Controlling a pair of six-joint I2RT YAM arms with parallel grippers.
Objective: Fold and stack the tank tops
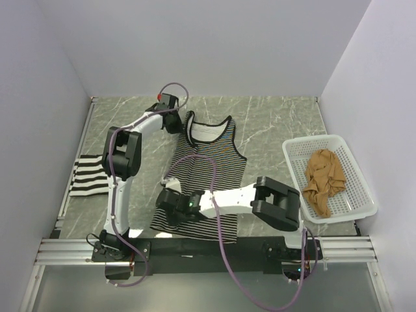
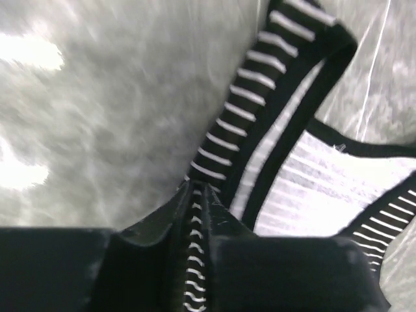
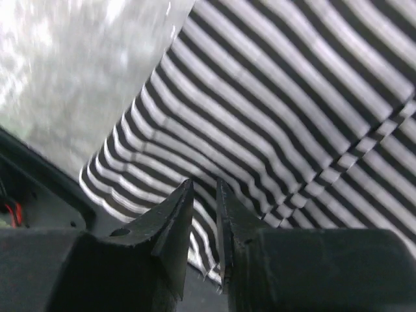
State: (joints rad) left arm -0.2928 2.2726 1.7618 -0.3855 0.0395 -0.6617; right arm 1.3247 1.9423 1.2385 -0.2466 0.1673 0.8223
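The long thin-striped tank top [image 1: 209, 170] with black trim lies flat in the middle of the table. My left gripper [image 1: 173, 121] is at its far left shoulder strap [image 2: 255, 110], shut on the strap, which runs between the fingers [image 2: 195, 190]. My right gripper [image 1: 170, 201] is at the near left hem corner [image 3: 123, 188]; its jaws stand narrowly apart with the striped hem pinched between them [image 3: 205, 188]. The bold black-and-white striped tank top [image 1: 91, 174] lies folded at the left edge. The tan-brown tank top [image 1: 325, 182] is crumpled in the basket.
A white mesh basket [image 1: 361, 174] stands at the right of the marble-patterned table [image 1: 273, 123]. White walls close in the left, back and right. The arms' mounting rail [image 1: 208, 248] runs along the near edge.
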